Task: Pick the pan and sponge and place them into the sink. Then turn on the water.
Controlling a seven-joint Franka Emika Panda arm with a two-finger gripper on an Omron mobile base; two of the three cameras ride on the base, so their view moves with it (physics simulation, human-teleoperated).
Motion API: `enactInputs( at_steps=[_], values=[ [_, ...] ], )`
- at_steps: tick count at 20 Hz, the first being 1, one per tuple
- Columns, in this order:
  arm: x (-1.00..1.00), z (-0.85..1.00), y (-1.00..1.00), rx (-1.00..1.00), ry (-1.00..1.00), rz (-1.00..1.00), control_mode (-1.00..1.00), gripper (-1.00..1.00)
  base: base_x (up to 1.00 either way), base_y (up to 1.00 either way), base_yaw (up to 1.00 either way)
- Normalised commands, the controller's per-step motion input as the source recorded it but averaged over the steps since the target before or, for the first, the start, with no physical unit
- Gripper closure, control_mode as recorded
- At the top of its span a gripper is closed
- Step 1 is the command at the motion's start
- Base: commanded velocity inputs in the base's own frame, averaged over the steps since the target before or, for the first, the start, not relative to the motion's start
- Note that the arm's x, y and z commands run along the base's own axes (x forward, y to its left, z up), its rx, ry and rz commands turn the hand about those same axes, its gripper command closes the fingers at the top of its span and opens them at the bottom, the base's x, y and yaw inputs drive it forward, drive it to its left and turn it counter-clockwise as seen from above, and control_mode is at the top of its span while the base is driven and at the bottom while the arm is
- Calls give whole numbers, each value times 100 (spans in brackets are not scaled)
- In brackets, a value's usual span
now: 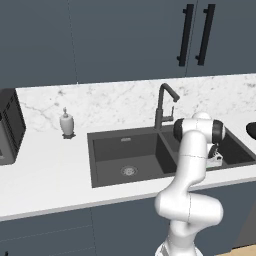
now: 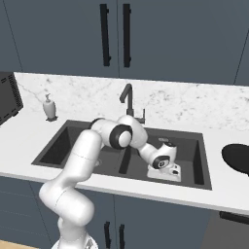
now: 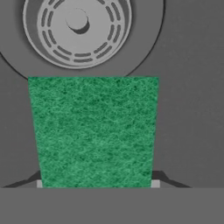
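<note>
Left base view: a white marble surface (image 1: pixel 45 175) carries a dark grey double-basin sink (image 1: pixel 107 147), with a thin dark gooseneck faucet (image 1: pixel 162 105) standing at its back edge over the divider and a white soap dispenser (image 1: pixel 66 122) well to the left. The arm reaches down into the right basin, where the pincer (image 1: pixel 215 159) hangs low; a sliver of the black pan (image 1: pixel 251 129) shows on the surface at the right edge. Right base view: the pincer (image 2: pixel 171 171) points down close to the floor of the right basin, the faucet (image 2: pixel 128 99) rises behind and to its left, and the pan (image 2: pixel 237 156) lies on the surface to the right of the sink, well apart from the pincer. Its handle cannot be made out, so its long axis cannot be told. Hand view: the green sponge (image 3: pixel 94 131) sits clamped between the two fingertips (image 3: pixel 39 183), its green face toward the camera, square, with no clear long axis. The round metal drain (image 3: pixel 78 28) lies just beyond it on the basin floor, so the sponge looks ready to be let go there.
</note>
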Motion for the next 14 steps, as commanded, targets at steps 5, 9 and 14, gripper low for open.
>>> enactInputs(
  at_steps=[5, 9, 14],
  values=[
    [11, -28, 0, 0, 0, 0, -100, 100, 0, 0, 0],
    [1, -6, -1, 0, 0, 0, -100, -100, 0, 0, 0],
    [0, 1, 0, 0, 4, 0, -100, -100, 0, 0, 0]
  ],
)
